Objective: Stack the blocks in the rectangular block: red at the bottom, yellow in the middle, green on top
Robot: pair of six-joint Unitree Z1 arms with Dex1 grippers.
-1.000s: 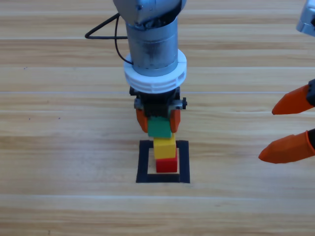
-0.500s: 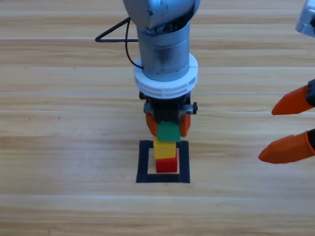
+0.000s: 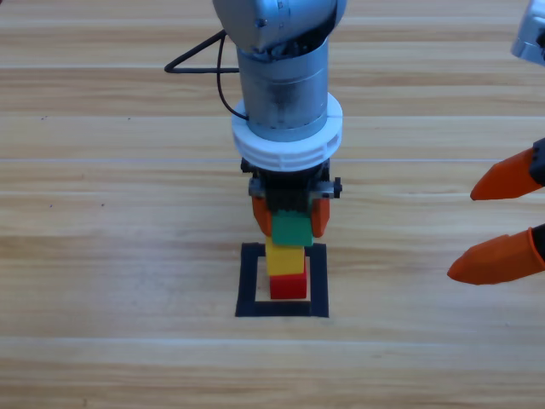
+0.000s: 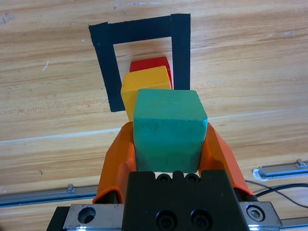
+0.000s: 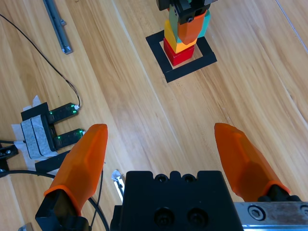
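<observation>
Fingers (image 4: 120,159) of left gripper (image 4: 166,154) clamp green cube (image 4: 168,130).

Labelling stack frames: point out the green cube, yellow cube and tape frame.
green cube (image 4: 169,130): left wrist view, middle of its facing side.
yellow cube (image 3: 285,258): high view, its front face.
tape frame (image 3: 248,281): high view, left strip.

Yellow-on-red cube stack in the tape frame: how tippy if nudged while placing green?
Probably tippy: the small matte yellow cube sits loose on the red cube, a narrow base. Flat matte faces likely resist sliding. The teal-green cube, held by the left gripper, looks rigid, so contact would transfer directly.
</observation>
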